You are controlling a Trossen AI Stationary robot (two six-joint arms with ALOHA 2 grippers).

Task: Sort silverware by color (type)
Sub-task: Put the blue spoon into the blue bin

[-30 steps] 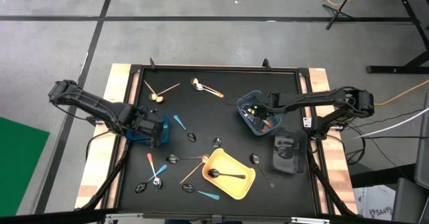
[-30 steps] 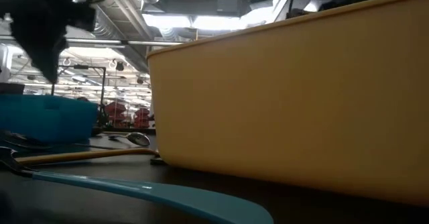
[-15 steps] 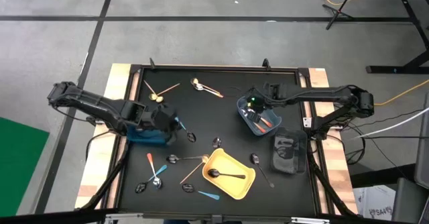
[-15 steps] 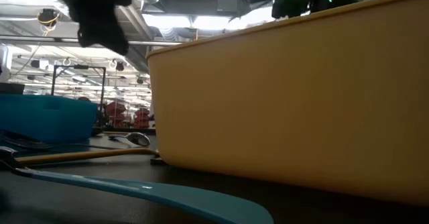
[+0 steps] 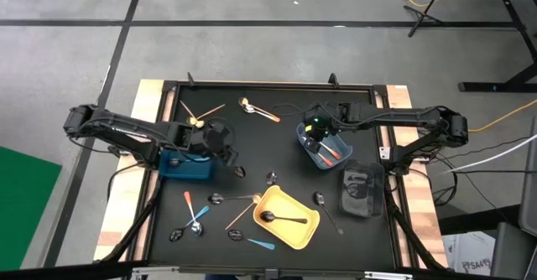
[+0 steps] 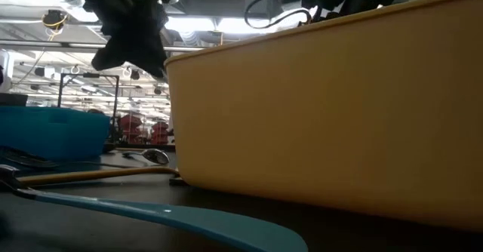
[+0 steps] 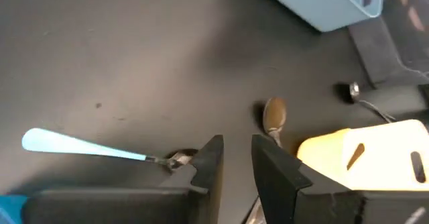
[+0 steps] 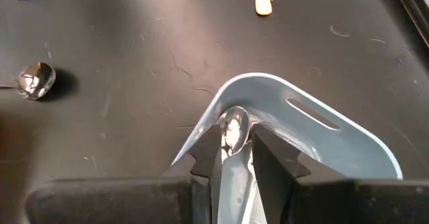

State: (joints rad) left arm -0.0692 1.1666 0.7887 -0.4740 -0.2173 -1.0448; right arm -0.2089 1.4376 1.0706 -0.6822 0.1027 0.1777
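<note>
Left gripper (image 5: 220, 139): hanging over the bare bench (image 5: 277, 104) just beside the blue bin (image 5: 186, 167), narrowly spread and holding nothing.

Nearest piece of silverware: the light-blue-handled spoon (image 7: 80, 145), flat on the bench almost under that gripper. In the left wrist view, bowl end just beside one fingertip and not between the two. Handle running away sidelong, apparently toward the blue bin's side. Long axis therefore roughly across the gap rather than in line with it. Judged to call for a short shift over the handle, perhaps with a turn of the wrist, before any pinch. Clearly the left arm's piece, with the right arm well apart across the bench.

Right gripper (image 5: 317, 130): over the far left corner of the pale grey-blue bin (image 8: 301, 117), with a silver spoon bowl (image 8: 234, 125) showing in line with it. Cannot tell whether that spoon is pinched or simply lying in the bin's corner behind.

Hard to make out:
- From above, most of the light-blue spoon covered by the left gripper.
- At bench height, nearly everything blocked by the wall of the yellow bin (image 5: 294, 204), apart from a blue handle and a tan one in the foreground.
- A spoon with a brownish bowl (image 7: 273, 113) lying farther off, near the yellow bin, its handle cut off behind the left arm's finger.
</note>
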